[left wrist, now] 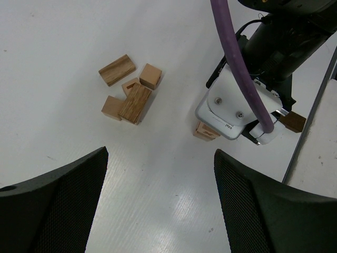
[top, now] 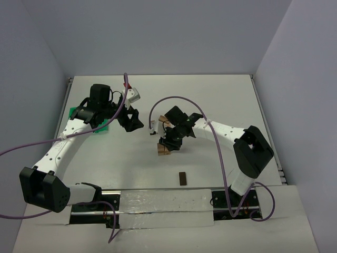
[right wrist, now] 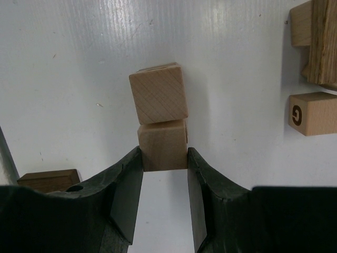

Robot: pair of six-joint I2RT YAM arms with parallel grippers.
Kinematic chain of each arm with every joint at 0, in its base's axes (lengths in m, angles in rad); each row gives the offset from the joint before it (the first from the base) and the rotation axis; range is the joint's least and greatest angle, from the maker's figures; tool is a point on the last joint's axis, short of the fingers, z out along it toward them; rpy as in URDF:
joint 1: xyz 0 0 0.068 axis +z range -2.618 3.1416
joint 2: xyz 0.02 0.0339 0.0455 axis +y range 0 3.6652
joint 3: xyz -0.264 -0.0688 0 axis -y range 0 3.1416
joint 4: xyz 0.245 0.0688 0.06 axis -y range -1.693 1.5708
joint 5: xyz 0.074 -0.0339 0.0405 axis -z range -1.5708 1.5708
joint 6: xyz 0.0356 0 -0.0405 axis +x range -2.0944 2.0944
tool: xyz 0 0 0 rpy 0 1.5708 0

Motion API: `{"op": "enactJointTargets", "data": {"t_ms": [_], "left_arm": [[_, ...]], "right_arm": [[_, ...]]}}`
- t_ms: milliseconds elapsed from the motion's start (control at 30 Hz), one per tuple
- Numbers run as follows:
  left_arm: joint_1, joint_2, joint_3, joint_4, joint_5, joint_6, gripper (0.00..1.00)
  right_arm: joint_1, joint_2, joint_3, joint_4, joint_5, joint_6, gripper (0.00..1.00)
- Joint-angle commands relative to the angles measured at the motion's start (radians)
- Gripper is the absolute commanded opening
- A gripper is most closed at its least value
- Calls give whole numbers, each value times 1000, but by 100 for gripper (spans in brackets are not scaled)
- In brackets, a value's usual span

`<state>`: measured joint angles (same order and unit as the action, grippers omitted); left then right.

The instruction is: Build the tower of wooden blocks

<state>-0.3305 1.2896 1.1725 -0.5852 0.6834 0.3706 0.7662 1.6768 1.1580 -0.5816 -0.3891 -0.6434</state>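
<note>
My right gripper [right wrist: 164, 155] is shut on a light-tan wood block [right wrist: 163, 145], its pads flat against two sides. A second tan cube [right wrist: 158, 100] touches that block just past the fingertips; together they form the short tower [top: 163, 150], which also shows in the left wrist view [left wrist: 204, 130] under the right wrist. Several loose wood blocks [left wrist: 129, 95] lie in a small pile behind the tower. My left gripper [top: 134, 120] is open and empty above bare table [left wrist: 158, 200], back left of the tower.
A dark brown block [top: 182, 178] lies near the front edge and also shows in the right wrist view [right wrist: 50, 179]. A tan block marked G [right wrist: 310, 113] lies behind the tower. The green bin [top: 87, 125] sits at the left, mostly hidden by my left arm.
</note>
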Motion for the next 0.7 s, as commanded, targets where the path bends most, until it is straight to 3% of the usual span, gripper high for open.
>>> {"op": "enactJointTargets", "data": {"t_ms": [0,433,667], "left_arm": [[8,-13,-2,39,8,-6,87],[8,-6,5,36,13,-7,87],[8,-6,4,38,12,-9,87]], "right_arm": [[11,12,12,23,3,3,45],[13,3,12,19,-6,-12,47],[15,-6,13,19,-12,-14,42]]}}
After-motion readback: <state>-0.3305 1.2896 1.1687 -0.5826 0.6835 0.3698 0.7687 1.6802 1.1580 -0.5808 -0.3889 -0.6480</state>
